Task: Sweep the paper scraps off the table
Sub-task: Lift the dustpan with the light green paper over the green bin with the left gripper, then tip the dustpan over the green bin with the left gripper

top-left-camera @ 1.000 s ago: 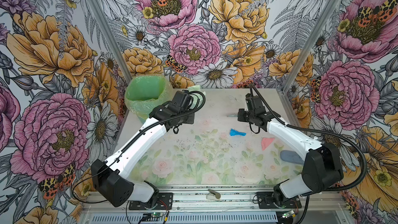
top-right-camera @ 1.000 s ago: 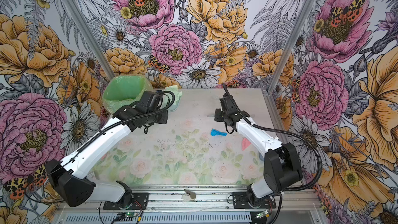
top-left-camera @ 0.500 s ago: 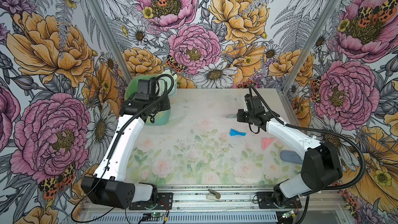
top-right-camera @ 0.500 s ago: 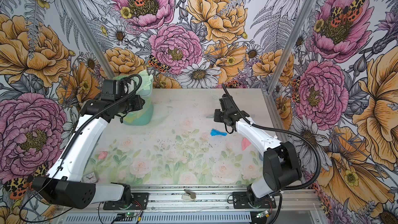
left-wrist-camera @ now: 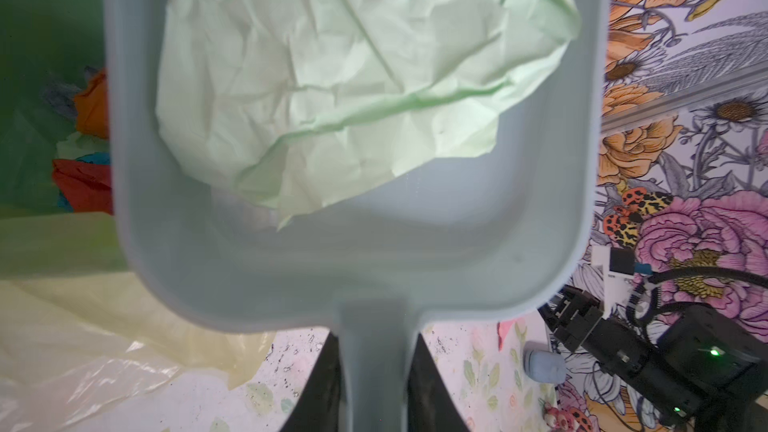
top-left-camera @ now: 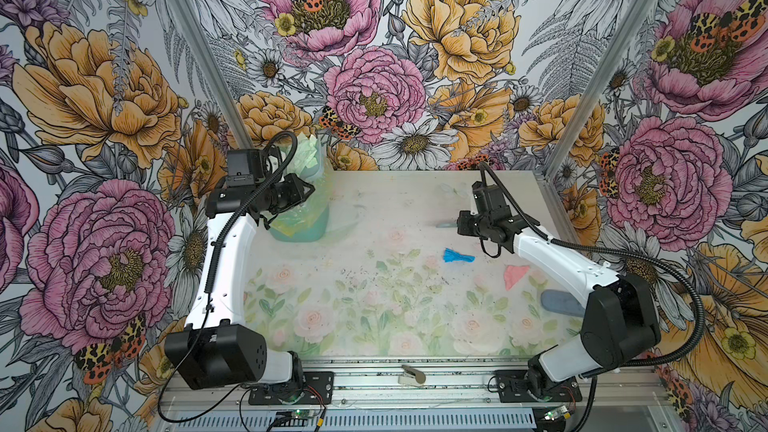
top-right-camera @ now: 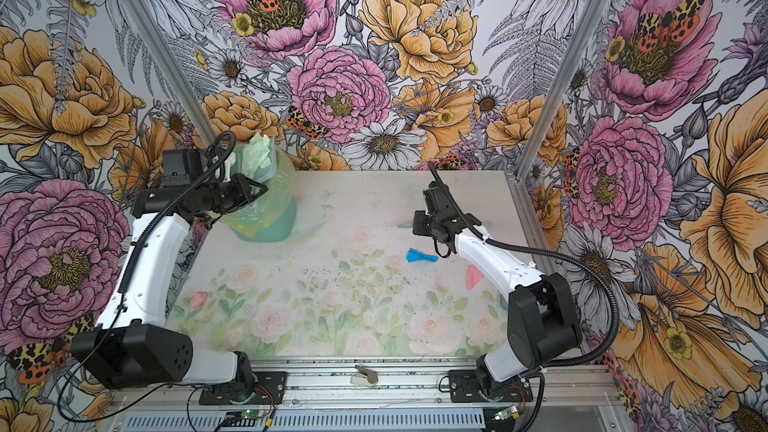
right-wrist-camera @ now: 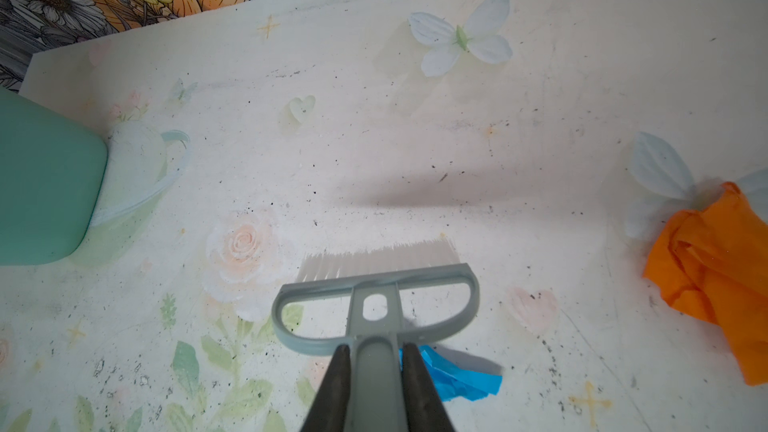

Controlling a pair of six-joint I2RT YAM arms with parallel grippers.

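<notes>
1. The bin [top-left-camera: 307, 230] is a smooth teal plastic tub with rounded corners. It is lined with a thin, glossy, wrinkled yellow-green bag [left-wrist-camera: 83, 326]. It stands on the table [top-left-camera: 374, 326], a pale matte top printed with faint roses and flecked with dark specks.
2. The left gripper [left-wrist-camera: 376, 384] is clamped narrow on the flat handle of the dustpan [left-wrist-camera: 353, 263]. The dustpan is a smooth grey-blue scoop with raised walls, held at the bin's mouth.
3. A large pale green scrap [left-wrist-camera: 353, 76], creased and crumpled, lies in the dustpan.
4. Inside the bin a crumpled red scrap [left-wrist-camera: 83, 184] shows among other coloured pieces.
5. The right gripper [right-wrist-camera: 376, 371] is closed tight on the handle of the brush [right-wrist-camera: 376, 284]. The brush has a grey D-shaped head with short whitish bristles [right-wrist-camera: 382, 261], and it is well apart from the bin.
6. A twisted blue scrap [top-left-camera: 457, 256] lies on the table near the brush, also well apart from the bin.
7. A flat, pointed pink scrap [top-left-camera: 514, 275] lies farther from the bin than the blue scrap.
8. A bunched orange scrap [right-wrist-camera: 715, 272] lies on the table, far from the bin.
</notes>
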